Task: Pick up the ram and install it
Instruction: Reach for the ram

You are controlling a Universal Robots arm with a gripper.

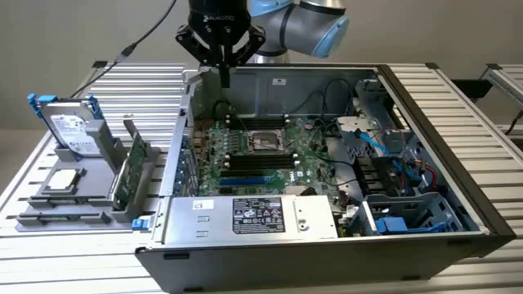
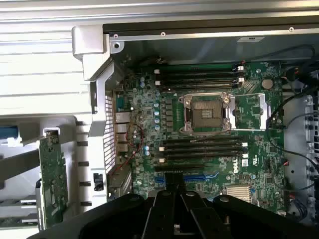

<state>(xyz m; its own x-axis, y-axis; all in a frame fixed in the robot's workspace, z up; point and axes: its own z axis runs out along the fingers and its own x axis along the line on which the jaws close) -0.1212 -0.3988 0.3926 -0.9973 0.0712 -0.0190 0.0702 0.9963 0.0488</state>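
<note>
Silver arm (image 1: 304,17) with pale-blue joint caps (image 1: 332,35); black claw (image 1: 225,81), white lettering; black cable (image 1: 152,27).

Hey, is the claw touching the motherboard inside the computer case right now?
Apart. The exterior view shows the claw up at the case rear rim, well above the motherboard; the wrist view looks down on the board from a height.

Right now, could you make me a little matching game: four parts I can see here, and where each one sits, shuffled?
Things:
1 hard drive
2 processor socket
3 power supply
4 expansion card

Places:
A middle of the motherboard
B inside the computer case, along the edge nearest the exterior camera
C upright with blue rails, at the grey holder's far end
D on edge in the grey holder, beside the case wall

Pairs: 1-C, 2-A, 3-B, 4-D
</note>
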